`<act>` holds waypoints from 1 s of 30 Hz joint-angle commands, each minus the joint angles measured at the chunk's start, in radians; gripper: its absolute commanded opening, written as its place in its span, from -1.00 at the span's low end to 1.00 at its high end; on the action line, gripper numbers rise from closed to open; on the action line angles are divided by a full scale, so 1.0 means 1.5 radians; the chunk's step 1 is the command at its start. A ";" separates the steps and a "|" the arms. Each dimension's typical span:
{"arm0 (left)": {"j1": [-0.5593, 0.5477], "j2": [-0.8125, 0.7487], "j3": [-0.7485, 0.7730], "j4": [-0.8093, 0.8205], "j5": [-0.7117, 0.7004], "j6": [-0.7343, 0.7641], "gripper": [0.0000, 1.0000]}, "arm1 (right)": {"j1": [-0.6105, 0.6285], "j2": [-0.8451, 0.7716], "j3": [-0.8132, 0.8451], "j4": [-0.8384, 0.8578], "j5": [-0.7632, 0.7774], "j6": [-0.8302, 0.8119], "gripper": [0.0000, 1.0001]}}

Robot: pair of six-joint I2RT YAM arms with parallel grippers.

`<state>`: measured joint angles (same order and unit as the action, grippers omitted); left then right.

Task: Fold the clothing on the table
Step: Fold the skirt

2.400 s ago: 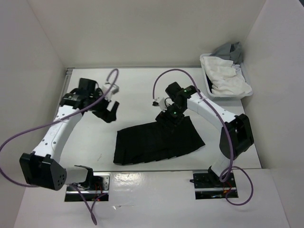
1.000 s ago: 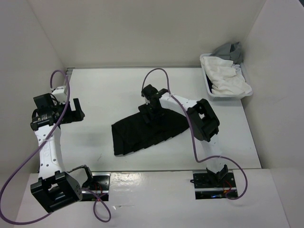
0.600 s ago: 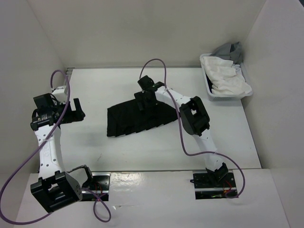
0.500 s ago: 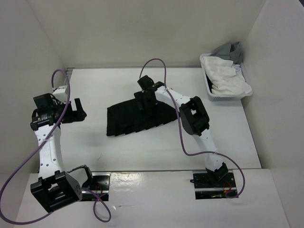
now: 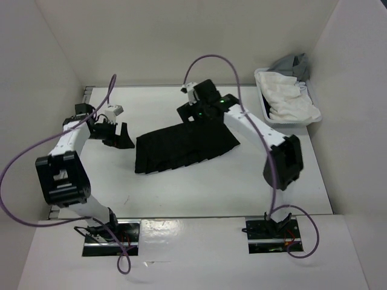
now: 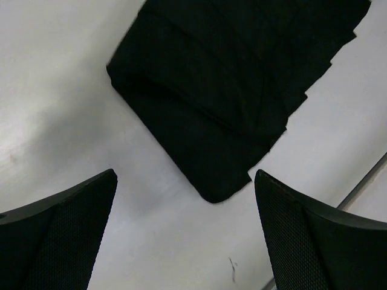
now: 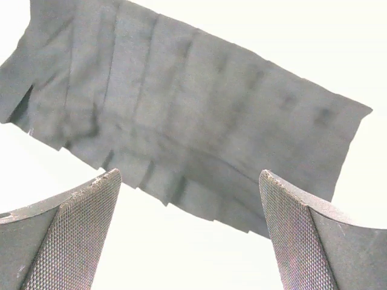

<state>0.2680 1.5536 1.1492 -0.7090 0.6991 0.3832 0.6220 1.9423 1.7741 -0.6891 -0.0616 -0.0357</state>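
Left hand: standing wide open, gripping nothing; its two dark fingers are framing bare white surface and one rounded corner of the skirt.
Left hand's place: hovering just beside the left end of the skirt, apart from the fabric.
Right hand: also gaping fully, with nothing between its fingers.
Right hand's place: hanging over the far edge of the skirt, looking down on the pleats; it is not touching the cloth.
Skirt: lying flat and spread out near the middle of the surface, between the two hands, its long side running left to right and tilting slightly up toward the right; the pleats are showing as parallel folds and one edge is looking stepped and jagged.
Surface: white, carrying the skirt, with bare area showing all around it.
Tray: sitting at the far right corner, well apart from the skirt.
White cloth: lying bunched up in the tray.
Grey cloth: lying crumpled behind the white one, at the tray's far end.
Cables: purple, looping from each arm.
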 commanded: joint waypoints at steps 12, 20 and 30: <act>-0.033 0.283 0.177 0.044 0.107 0.131 1.00 | -0.221 -0.276 -0.252 -0.081 -0.164 -0.187 0.97; -0.047 0.347 0.246 0.050 0.113 0.116 1.00 | -0.263 -0.291 -0.267 -0.081 -0.173 -0.187 0.97; -0.077 0.383 0.241 -0.006 0.103 0.165 1.00 | -0.269 -0.291 -0.267 -0.081 -0.173 -0.187 0.97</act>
<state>0.1650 2.1174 1.5131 -0.6659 0.8394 0.5579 0.2195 1.5440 1.3720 -0.8078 -0.3046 -0.3054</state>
